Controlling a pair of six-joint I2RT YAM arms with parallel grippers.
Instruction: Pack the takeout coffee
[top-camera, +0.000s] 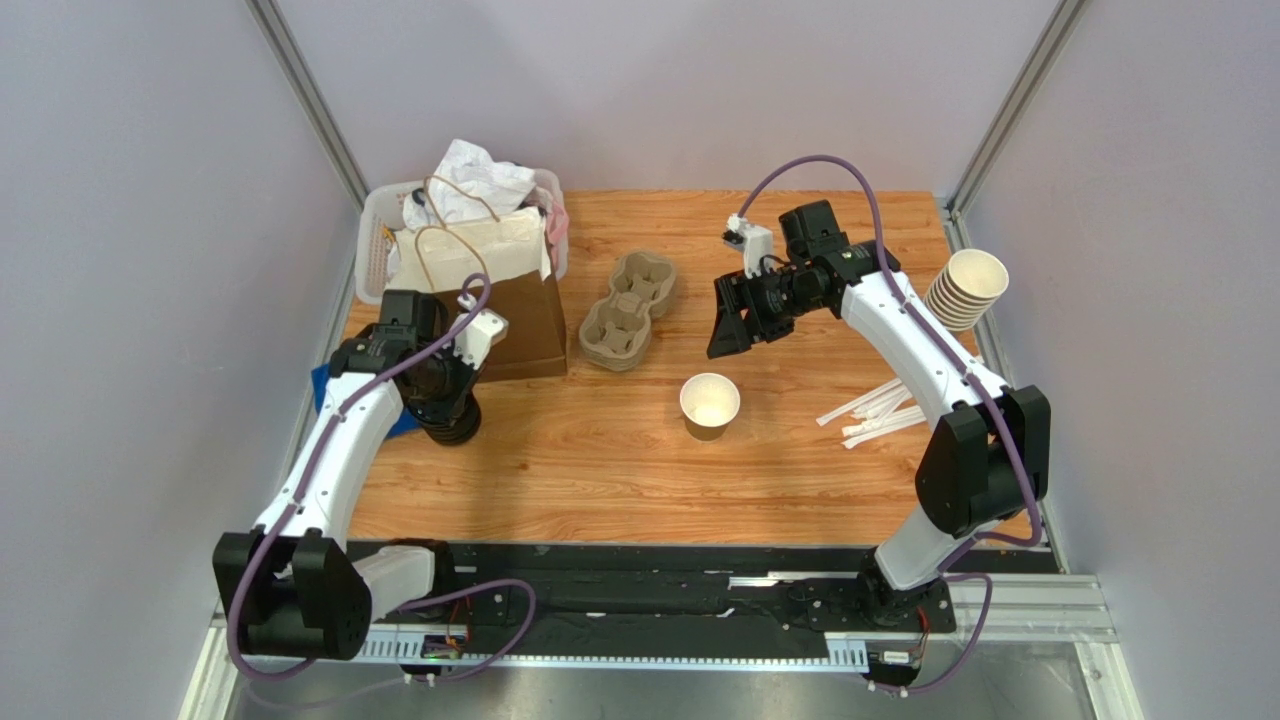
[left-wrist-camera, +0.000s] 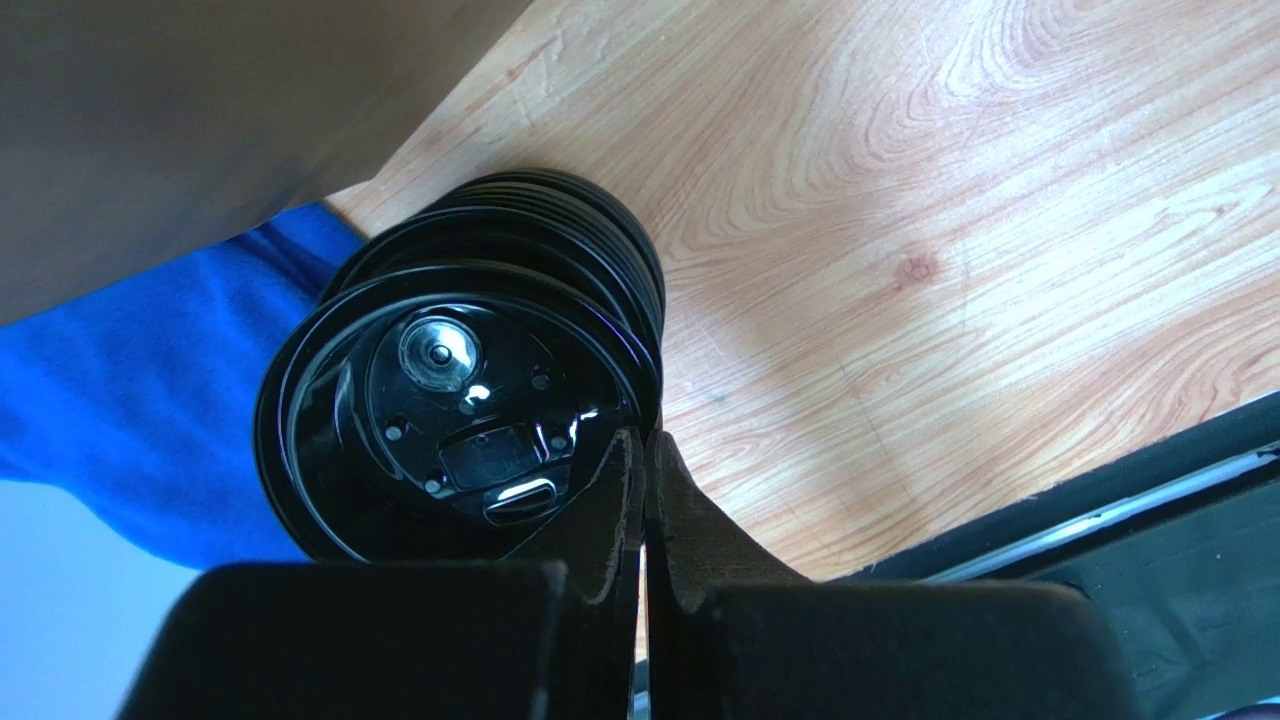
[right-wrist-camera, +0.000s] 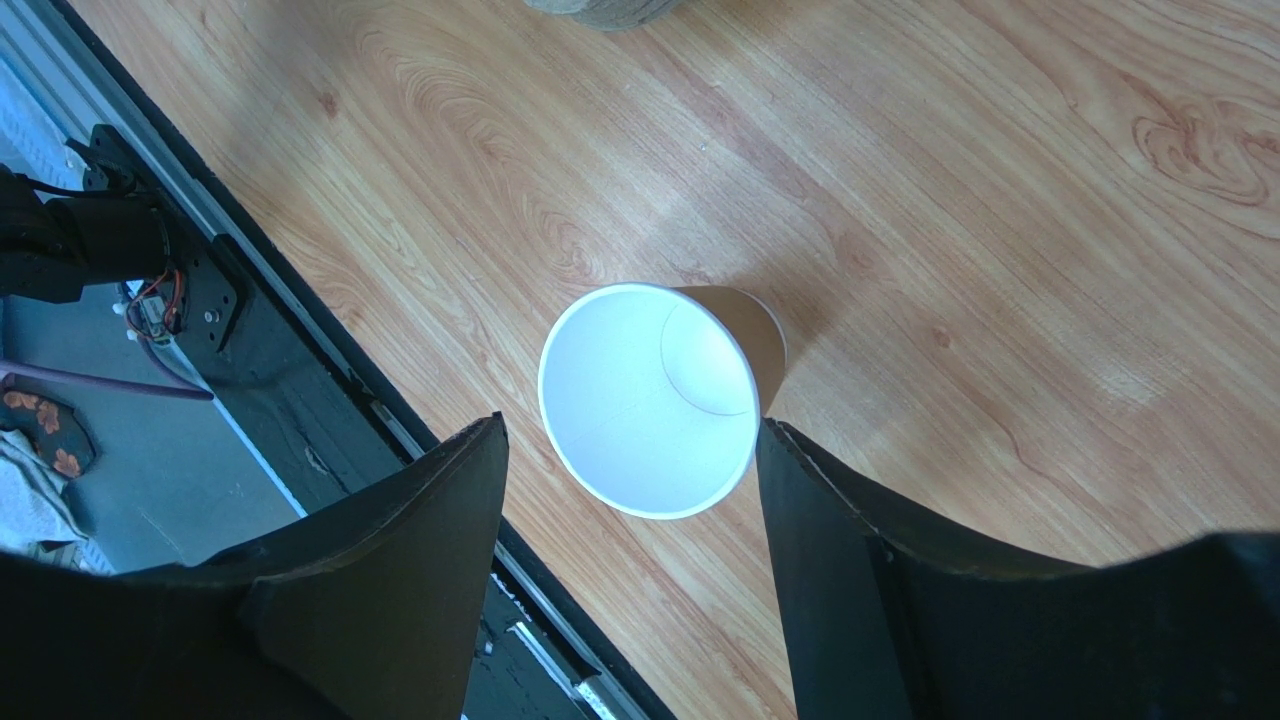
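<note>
Relative to the cup carrier (top-camera: 628, 309), the paper bag (top-camera: 519, 308) stands just left, the lid stack (left-wrist-camera: 451, 405) left and before, the open cup (top-camera: 709, 402) right and before, and the cup stack (top-camera: 966, 288) well right.

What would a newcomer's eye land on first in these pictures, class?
A lidless paper cup stands open mid-table, the right gripper open above it. At the left, the left gripper is shut at the rim of a stack of black lids, beside a brown paper bag.
</note>
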